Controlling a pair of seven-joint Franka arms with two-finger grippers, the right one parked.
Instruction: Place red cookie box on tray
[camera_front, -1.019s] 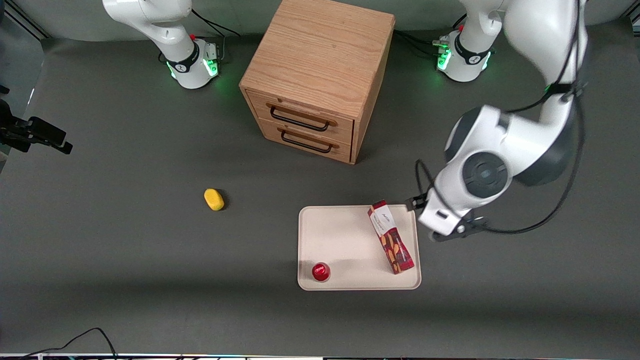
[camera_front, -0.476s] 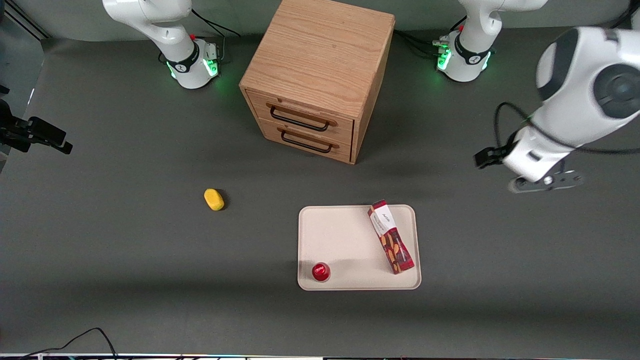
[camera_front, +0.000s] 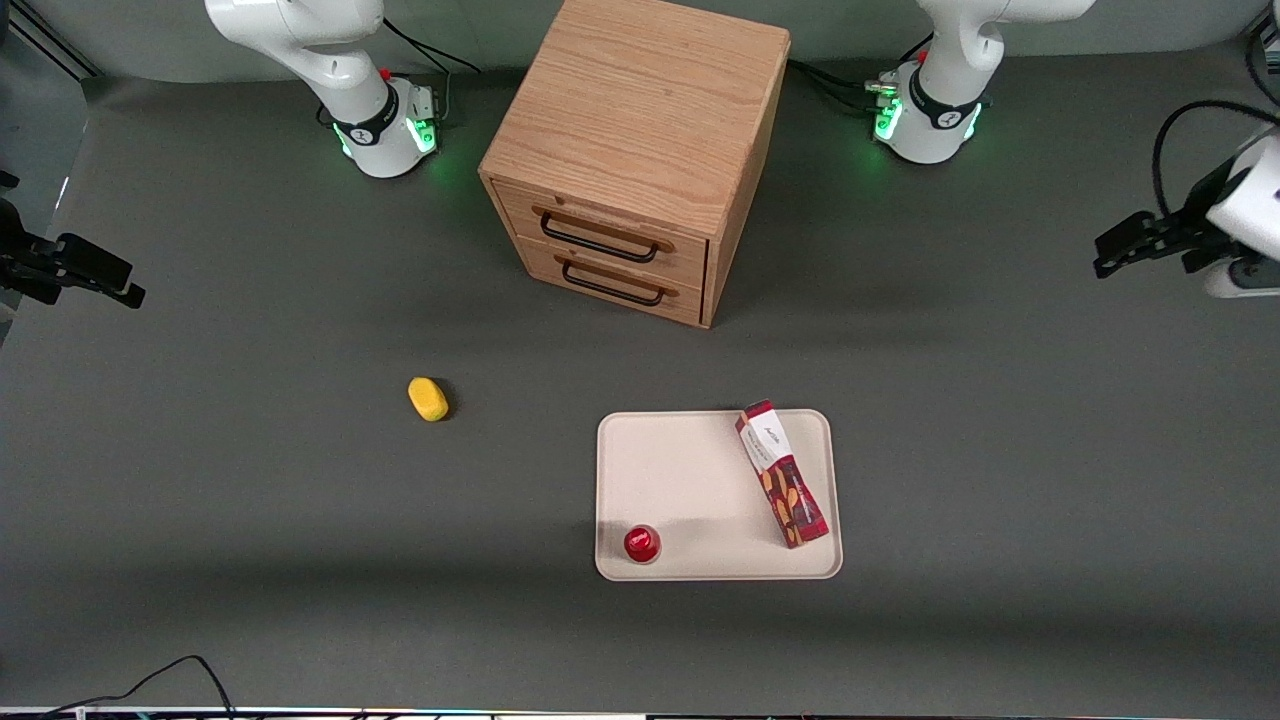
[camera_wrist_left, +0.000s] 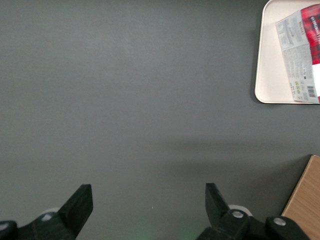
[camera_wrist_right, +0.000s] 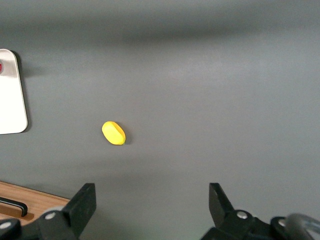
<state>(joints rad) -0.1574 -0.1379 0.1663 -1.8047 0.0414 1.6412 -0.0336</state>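
Note:
The red cookie box (camera_front: 783, 474) lies flat on the cream tray (camera_front: 690, 480), along the side of the tray toward the working arm's end of the table, its white label end farther from the front camera. In the left wrist view the box's label end (camera_wrist_left: 300, 55) rests on a tray corner (camera_wrist_left: 267, 75). My left gripper (camera_front: 1150, 243) hovers high at the working arm's end of the table, well away from the tray. Its fingers (camera_wrist_left: 80, 205) stand wide apart over bare table, with nothing between them; gripper (camera_wrist_left: 149, 202) open.
A small round red cap-like object (camera_front: 641, 543) sits on the tray's near corner. A yellow sponge-like lump (camera_front: 429, 398) lies on the table toward the parked arm's end. A wooden two-drawer cabinet (camera_front: 640, 150) stands farther back from the tray.
My left gripper has pulled away from the tray, rising and swinging out toward the working arm's end of the table. The box stays where it lay on the tray.

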